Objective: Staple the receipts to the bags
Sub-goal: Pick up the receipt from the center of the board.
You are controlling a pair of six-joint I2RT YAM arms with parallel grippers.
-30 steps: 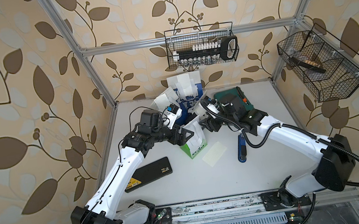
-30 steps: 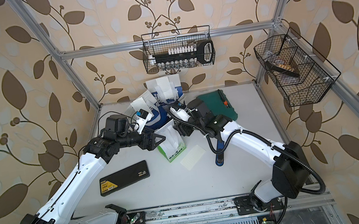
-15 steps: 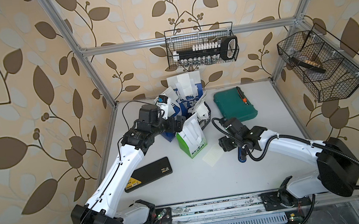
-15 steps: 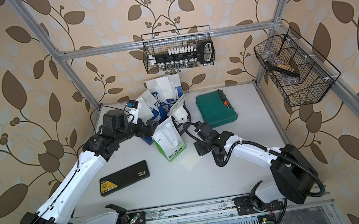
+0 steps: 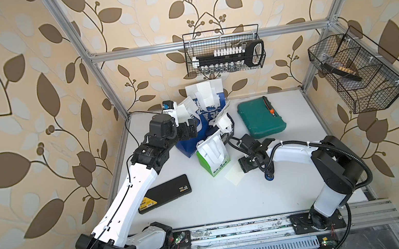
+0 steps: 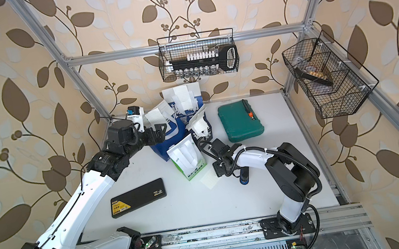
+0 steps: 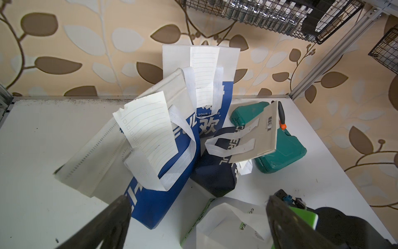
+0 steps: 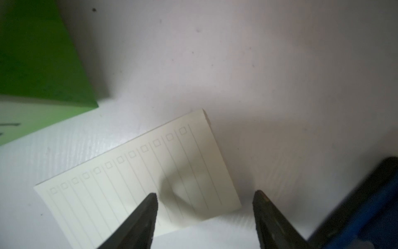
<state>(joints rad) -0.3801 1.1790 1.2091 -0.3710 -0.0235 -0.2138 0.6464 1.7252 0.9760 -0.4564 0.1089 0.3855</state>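
Observation:
The bags stand bunched at the back: two blue-and-white bags [image 7: 150, 207] [image 7: 224, 94], a small navy bag [image 7: 213, 174] and a white-and-green bag [image 5: 212, 155] in front. Lined receipts [image 7: 148, 127] [image 7: 204, 64] hang on the two blue-and-white ones. A loose receipt [image 5: 234, 177] [image 8: 140, 183] lies flat on the table. My left gripper [image 5: 192, 129] [image 7: 198, 200] is open and empty, just left of the bags. Over the loose receipt's corner my right gripper [image 5: 242, 169] [image 8: 204, 194] hovers open, holding nothing.
A blue-and-black stapler [image 5: 268, 173] [image 8: 366, 204] lies right beside my right gripper. A green case [image 5: 261, 118] sits at the back right and a black case [image 5: 165, 197] at the front left. Wire baskets [image 5: 223, 51] [image 5: 358, 70] hang on the walls.
My right arm swung from the bags toward the front and lowered over the loose receipt. My left gripper drew back from the white-and-green bag and opened wider.

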